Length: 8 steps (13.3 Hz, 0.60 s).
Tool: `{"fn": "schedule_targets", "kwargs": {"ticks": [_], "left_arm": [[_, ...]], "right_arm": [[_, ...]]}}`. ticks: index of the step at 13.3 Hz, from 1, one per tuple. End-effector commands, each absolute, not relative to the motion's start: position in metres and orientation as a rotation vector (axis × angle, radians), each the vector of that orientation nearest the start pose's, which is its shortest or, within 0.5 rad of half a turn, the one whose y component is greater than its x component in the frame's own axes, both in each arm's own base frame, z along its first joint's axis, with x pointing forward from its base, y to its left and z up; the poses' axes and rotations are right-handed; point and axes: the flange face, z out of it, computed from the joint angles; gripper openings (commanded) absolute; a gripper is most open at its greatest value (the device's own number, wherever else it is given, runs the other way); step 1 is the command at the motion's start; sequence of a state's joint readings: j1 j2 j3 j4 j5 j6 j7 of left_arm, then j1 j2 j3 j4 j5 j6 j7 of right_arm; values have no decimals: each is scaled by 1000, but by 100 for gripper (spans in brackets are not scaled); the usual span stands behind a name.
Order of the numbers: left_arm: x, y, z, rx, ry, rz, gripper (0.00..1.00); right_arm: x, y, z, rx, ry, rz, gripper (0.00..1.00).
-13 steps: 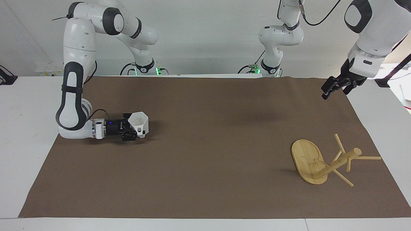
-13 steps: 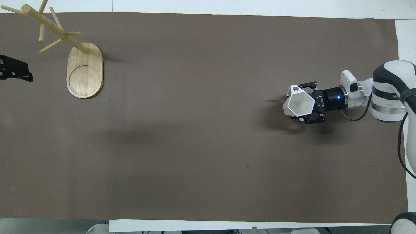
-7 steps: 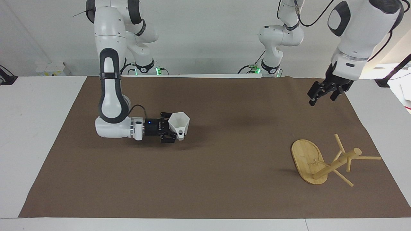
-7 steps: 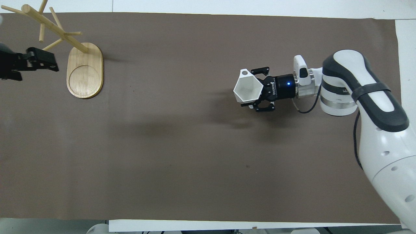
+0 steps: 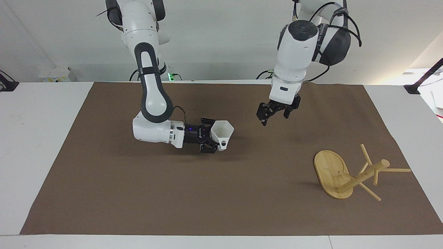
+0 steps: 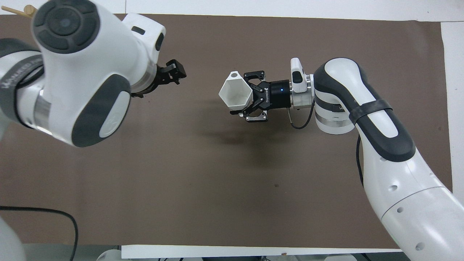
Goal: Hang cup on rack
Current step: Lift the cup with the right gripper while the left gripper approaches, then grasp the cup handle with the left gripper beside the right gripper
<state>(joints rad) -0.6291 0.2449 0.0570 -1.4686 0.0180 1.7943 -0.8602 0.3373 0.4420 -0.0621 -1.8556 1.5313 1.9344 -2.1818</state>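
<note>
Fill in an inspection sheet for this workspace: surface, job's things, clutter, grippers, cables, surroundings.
Surface: brown mat over a white table.
Job's things: cup held off the mat, mouth up; rack upright at the left arm's end of the table, pegs bare.
Clutter: nothing seen.
Grippers: right gripper shut on the cup over mid-mat; left gripper open, in the air beside the cup, holding nothing.
Cables: black cables on both arms; one at the overhead view's lower edge.
Surroundings: white wall.

Colours on the table

A white cup [image 5: 223,132] is showing against a plain brown mat [image 5: 221,193]; the rack [image 5: 349,174] is glowing pale bamboo; both arms are wearing white and dark grey.
</note>
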Motion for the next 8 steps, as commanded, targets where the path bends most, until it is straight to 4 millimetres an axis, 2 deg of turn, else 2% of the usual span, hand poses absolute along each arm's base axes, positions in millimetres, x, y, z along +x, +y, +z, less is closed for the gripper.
{"fn": "schedule_targets", "kwargs": {"ticks": [1,3,6,8], "left_arm": [[551,-384,541,-3147,-543,-116,100],[540,-402,538,-3149,-554,-111,100],[533,-416,516,-3155,-621,-36,100],[531,-422,496,-3144,-741,-17,99]], "right_arm": [[592,253,319,-1468,-1381,-1020,36],[592,253,318,-1480,-1383,-1021,36],[592,253,319,-1479,-1384,-1023,37],[592,252,318,-1484,-1382,-1021,37]]}}
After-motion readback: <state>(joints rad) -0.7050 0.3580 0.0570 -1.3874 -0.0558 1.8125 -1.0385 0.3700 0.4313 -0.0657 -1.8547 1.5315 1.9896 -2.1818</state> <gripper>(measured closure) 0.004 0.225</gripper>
